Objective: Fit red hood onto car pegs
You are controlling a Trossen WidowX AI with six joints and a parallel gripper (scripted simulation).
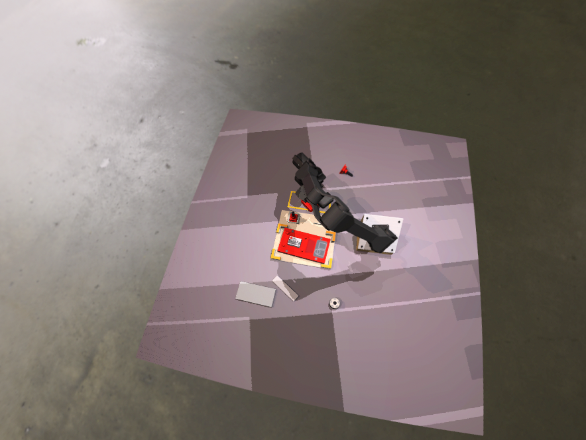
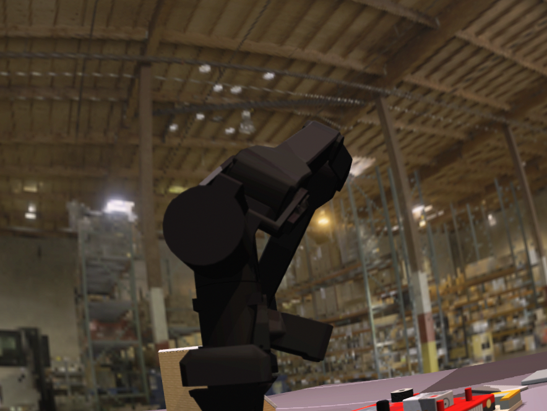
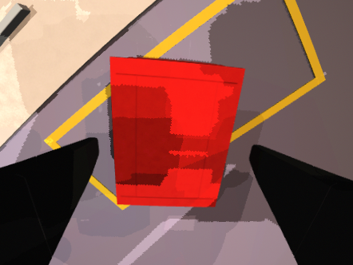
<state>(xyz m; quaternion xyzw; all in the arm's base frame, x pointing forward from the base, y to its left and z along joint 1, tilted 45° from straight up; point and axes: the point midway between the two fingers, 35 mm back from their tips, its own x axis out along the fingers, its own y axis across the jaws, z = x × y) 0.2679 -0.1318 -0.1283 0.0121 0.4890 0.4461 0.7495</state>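
Note:
The red hood (image 1: 307, 205) (image 3: 192, 108) lies roof up across the yellow outline, partly hidden by the arm in the top view. My gripper (image 3: 176, 148) is open above it, with one finger to each side and gaps between the fingers and the hood's sides. In the top view the arm hides the fingers. The red chassis (image 1: 310, 244) sits in the jig, between its yellow corner brackets (image 1: 327, 264). The grey-white engine block (image 1: 293, 241) (image 2: 426, 400) is on its deck. Red pegs (image 2: 468, 392) stand up beside it. The hood's corner holes are hidden.
A small red and black part (image 1: 293, 217) stands on the jig board behind the chassis. A red and black piece (image 1: 345, 169) lies at the back. A grey plate (image 1: 255, 293), a narrow pale bar (image 1: 285, 288) and a round ring-like part (image 1: 334, 303) lie in front of the jig.

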